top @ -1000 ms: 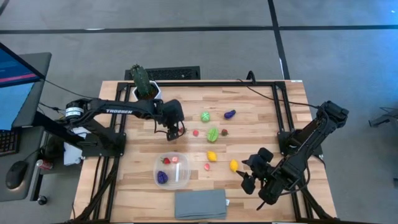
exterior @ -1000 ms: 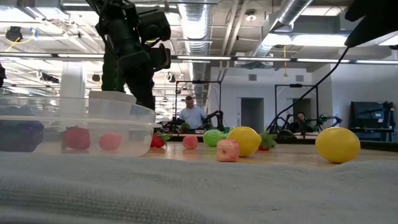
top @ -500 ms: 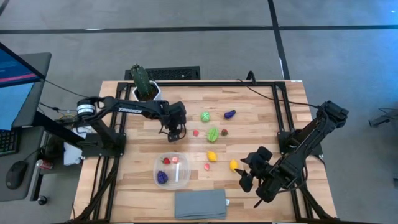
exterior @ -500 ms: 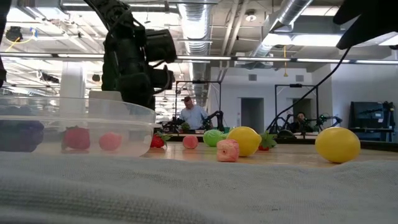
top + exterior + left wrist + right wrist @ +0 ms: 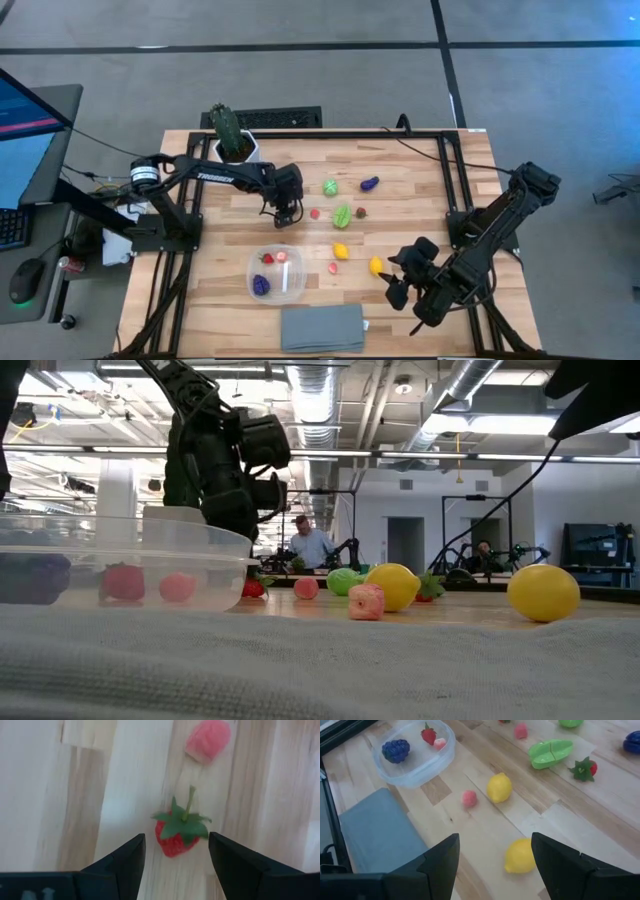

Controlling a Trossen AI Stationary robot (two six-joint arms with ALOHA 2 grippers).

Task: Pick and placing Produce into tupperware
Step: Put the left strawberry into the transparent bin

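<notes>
Left hand (image 5: 175,852) open, fingers straddling a red strawberry (image 5: 176,832) on the table (image 5: 400,300), not closed on it yet. Risk: the berry sits closer to one finger, so closing could nudge or roll it out; the green leafy top could also snag and give a weak pinch. Contact height is hard to judge from this angle. Small pink piece (image 5: 208,739) just beyond could get bumped. Tupperware (image 5: 276,271) holds three pieces. Right hand (image 5: 398,283) open, waiting by a lemon (image 5: 376,266).

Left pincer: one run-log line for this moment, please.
left pincer: open, over strawberry | right pincer: open, waiting | tupperware: three pieces
</notes>
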